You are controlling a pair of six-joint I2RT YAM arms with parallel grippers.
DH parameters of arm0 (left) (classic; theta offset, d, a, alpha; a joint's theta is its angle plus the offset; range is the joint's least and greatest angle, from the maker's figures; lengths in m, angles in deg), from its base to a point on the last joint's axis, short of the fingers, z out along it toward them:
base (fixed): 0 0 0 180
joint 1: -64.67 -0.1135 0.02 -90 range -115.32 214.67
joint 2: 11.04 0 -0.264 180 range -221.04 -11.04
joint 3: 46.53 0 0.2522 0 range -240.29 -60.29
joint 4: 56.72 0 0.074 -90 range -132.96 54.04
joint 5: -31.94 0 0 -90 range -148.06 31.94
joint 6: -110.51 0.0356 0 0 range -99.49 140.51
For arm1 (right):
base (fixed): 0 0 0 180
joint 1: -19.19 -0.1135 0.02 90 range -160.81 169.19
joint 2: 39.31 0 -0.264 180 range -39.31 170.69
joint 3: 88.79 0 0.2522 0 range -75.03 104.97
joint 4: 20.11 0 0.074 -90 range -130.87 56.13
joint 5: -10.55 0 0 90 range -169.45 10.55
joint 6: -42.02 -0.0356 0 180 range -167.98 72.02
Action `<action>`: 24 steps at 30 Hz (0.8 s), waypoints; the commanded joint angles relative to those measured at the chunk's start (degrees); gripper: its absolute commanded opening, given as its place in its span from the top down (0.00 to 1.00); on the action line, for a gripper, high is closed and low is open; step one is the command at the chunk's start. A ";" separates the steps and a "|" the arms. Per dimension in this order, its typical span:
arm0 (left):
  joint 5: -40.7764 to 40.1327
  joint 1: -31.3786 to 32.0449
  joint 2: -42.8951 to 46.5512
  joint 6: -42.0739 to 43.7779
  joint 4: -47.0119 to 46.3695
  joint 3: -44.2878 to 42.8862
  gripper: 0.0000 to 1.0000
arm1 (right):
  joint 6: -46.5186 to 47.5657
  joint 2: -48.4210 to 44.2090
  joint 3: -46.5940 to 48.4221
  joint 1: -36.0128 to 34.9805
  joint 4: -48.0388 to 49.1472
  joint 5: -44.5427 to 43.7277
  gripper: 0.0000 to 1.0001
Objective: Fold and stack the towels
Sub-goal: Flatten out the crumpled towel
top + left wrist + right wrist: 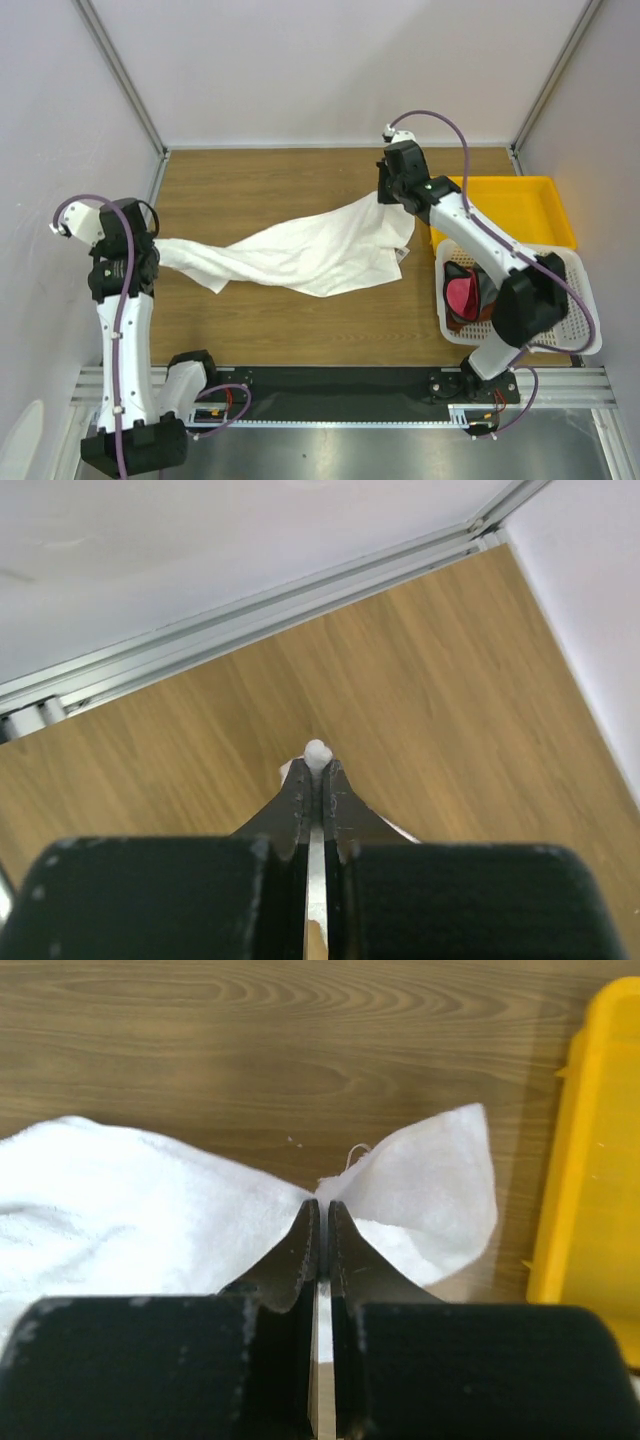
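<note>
A large white towel (305, 250) stretches across the wooden table between both arms. My left gripper (152, 248) is shut on its left corner; in the left wrist view a small white nub of towel (317, 751) pokes out between the closed tips of the left gripper (317, 768). My right gripper (385, 195) is shut on the towel's far right corner; in the right wrist view the towel (130, 1210) spreads to both sides of the right gripper (322, 1206). A magenta-pink towel (462, 294) and a reddish-brown towel (462, 318) lie in the basket.
A white perforated basket (570, 335) stands at the right, partly under my right arm. A yellow tray (520, 205) lies behind it; its edge (590, 1160) shows in the right wrist view. White walls with metal rails close off the table on three sides.
</note>
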 commanded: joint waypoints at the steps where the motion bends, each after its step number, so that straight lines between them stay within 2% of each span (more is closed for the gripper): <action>1: -1.02 -0.62 -2.55 0.21 -8.52 -4.66 1.00 | 0.33 5.71 9.24 1.88 6.13 3.17 1.00; 6: 1.43 -0.54 -5.99 6.80 -18.44 -9.24 1.00 | 1.03 14.59 20.49 3.99 6.84 3.61 1.00; 11: 5.92 -0.62 -3.62 11.29 -33.28 -3.20 1.00 | 2.26 20.91 27.18 5.30 9.04 4.84 1.00; 14: 7.76 -0.62 -3.53 11.64 -36.21 -0.55 0.99 | 2.35 24.52 28.68 5.92 9.21 6.68 1.00; 16: 10.04 -0.62 -3.35 11.82 -36.83 2.35 1.00 | 1.92 26.28 28.50 6.27 9.91 8.61 1.00; 20: 9.88 -0.62 -2.82 7.97 -29.39 5.00 1.00 | 0.51 30.07 28.68 6.80 9.30 10.90 1.00; 24: 9.70 -0.62 0.68 4.09 -24.36 12.00 1.00 | 0.07 33.14 29.38 6.89 7.72 12.31 1.00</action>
